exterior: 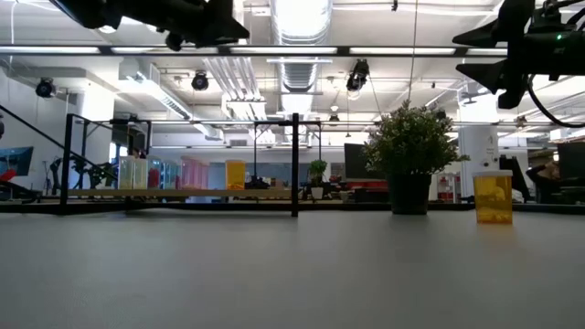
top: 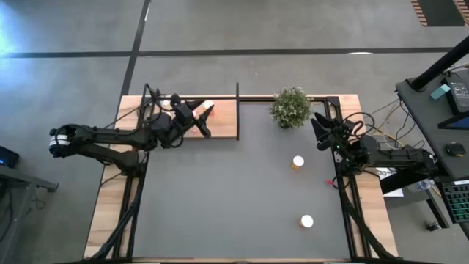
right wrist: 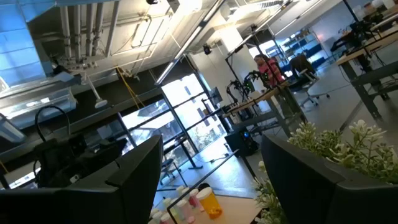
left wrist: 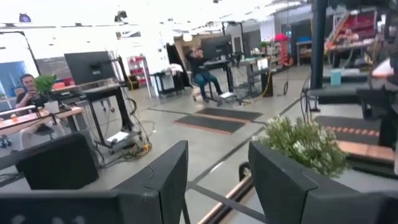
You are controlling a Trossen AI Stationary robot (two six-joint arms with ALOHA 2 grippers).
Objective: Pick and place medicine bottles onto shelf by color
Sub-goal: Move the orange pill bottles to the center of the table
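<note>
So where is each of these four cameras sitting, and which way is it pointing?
High view: above the table, looking straight down; both arms, left gripper over the shelf, right gripper beside the potted plant.
Low view: at tabletop height, looking level across; an orange bottle stands near the plant, arms overhead.
Left wrist view: on the left arm, facing the room; its two open fingers.
Right wrist view: on the right arm, tilted upward; its open fingers.
Shared: all four views show the plant.
</note>
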